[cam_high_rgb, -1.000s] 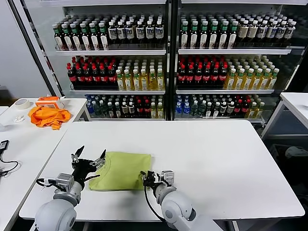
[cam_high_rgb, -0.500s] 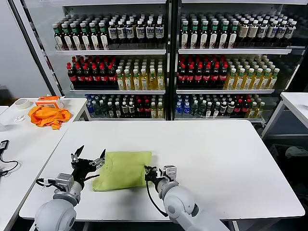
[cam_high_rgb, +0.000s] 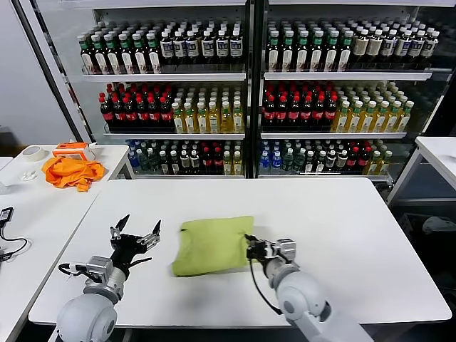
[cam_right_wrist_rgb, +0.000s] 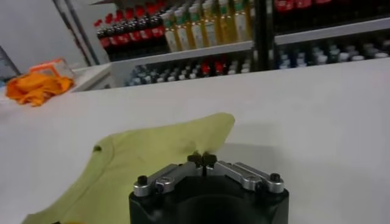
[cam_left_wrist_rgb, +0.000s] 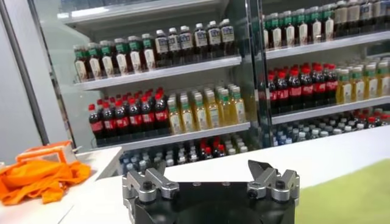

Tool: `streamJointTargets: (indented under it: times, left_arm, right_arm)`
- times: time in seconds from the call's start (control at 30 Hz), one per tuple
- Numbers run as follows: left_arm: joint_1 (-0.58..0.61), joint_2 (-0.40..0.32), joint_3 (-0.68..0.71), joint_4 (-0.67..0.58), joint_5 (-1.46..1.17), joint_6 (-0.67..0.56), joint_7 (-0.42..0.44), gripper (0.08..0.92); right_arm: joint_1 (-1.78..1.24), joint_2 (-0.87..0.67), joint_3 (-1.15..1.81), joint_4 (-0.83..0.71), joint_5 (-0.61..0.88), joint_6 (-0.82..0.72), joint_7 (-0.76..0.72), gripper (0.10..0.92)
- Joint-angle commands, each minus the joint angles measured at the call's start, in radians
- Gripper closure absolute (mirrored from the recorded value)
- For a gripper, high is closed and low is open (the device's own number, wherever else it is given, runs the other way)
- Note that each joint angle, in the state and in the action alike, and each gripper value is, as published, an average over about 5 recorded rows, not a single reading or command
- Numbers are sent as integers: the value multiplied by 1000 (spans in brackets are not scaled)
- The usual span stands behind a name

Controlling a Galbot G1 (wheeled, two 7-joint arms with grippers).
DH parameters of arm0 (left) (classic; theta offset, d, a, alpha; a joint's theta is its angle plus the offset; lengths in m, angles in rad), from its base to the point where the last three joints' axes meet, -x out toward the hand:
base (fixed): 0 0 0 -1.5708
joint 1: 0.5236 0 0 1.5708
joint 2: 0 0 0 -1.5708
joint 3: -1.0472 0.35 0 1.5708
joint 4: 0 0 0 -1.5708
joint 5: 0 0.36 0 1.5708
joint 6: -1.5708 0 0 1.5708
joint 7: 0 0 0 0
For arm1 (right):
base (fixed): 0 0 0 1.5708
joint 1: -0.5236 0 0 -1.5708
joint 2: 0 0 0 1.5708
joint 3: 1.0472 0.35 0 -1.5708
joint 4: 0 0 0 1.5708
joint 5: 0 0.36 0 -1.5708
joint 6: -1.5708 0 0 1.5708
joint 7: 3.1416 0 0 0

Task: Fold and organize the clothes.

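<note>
The light yellow-green T-shirt point(cam_high_rgb: 210, 246) lies folded in a compact bundle on the white table point(cam_high_rgb: 342, 214), near the front middle. My right gripper point(cam_high_rgb: 249, 251) is at the shirt's right edge, shut on the cloth; in the right wrist view its closed tips point(cam_right_wrist_rgb: 202, 159) pinch the edge of the shirt point(cam_right_wrist_rgb: 140, 164). My left gripper point(cam_high_rgb: 140, 226) hovers open and empty just left of the shirt, apart from it. In the left wrist view its jaws point(cam_left_wrist_rgb: 196, 170) stand wide apart, with a corner of the shirt point(cam_left_wrist_rgb: 353, 201) beside them.
A bright orange garment point(cam_high_rgb: 70, 171) and a roll of tape point(cam_high_rgb: 32, 152) lie on a side table at the left. Glass-door drink shelves point(cam_high_rgb: 246, 92) stand behind the table. Another white table point(cam_high_rgb: 438, 153) stands at the right.
My right gripper has moved right along the table, dragging the shirt with it. The shirt now sits farther right and more bunched. The left gripper has barely moved.
</note>
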Motion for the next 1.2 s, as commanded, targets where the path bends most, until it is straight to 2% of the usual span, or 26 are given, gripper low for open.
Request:
streamJointTargets:
  times: [0.03, 0.2, 0.47, 0.57, 0.8, 1.2]
  left_arm:
    - [-13, -10, 19, 23, -7, -24, 34, 177]
    - [-16, -9, 20, 39, -5, -30, 43, 177]
    - [-18, -13, 8, 59, -7, -41, 51, 177]
    - [-21, -17, 7, 62, -23, -42, 51, 177]
    - [-29, -25, 7, 71, -43, -62, 61, 177]
    - [-28, -26, 0, 74, -28, -89, 71, 177]
  right_arm:
    - [-96, -132, 192, -15, -28, -5, -143, 919]
    - [-71, -140, 205, -62, -52, -5, -221, 919]
    - [-97, -154, 225, 26, -47, -6, -215, 918]
    - [-114, -155, 246, 65, -35, -6, -198, 886]
    - [-154, -176, 333, 113, -21, -4, -202, 689]
    - [-164, -169, 413, 52, -171, 66, -245, 325]
